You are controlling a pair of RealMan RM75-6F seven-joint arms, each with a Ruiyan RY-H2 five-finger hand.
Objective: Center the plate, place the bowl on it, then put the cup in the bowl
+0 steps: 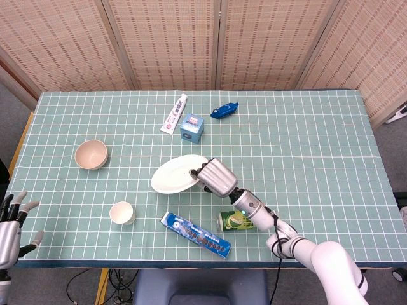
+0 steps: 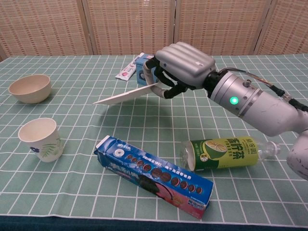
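My right hand (image 1: 214, 176) (image 2: 182, 67) grips the rim of the white plate (image 1: 177, 175) (image 2: 125, 95) and holds it tilted in the air over the table's middle. The beige bowl (image 1: 91, 154) (image 2: 30, 88) sits at the left. The paper cup (image 1: 121, 213) (image 2: 41, 139) stands upright nearer the front left. My left hand (image 1: 11, 230) hangs off the table's front left corner with its fingers apart and nothing in it.
A blue biscuit box (image 1: 195, 234) (image 2: 154, 175) and a green bottle (image 1: 240, 220) (image 2: 226, 152) lie near the front edge. A small blue box (image 1: 191, 127) (image 2: 148, 70), a toothpaste tube (image 1: 175, 114) and a blue packet (image 1: 224, 110) lie at the back.
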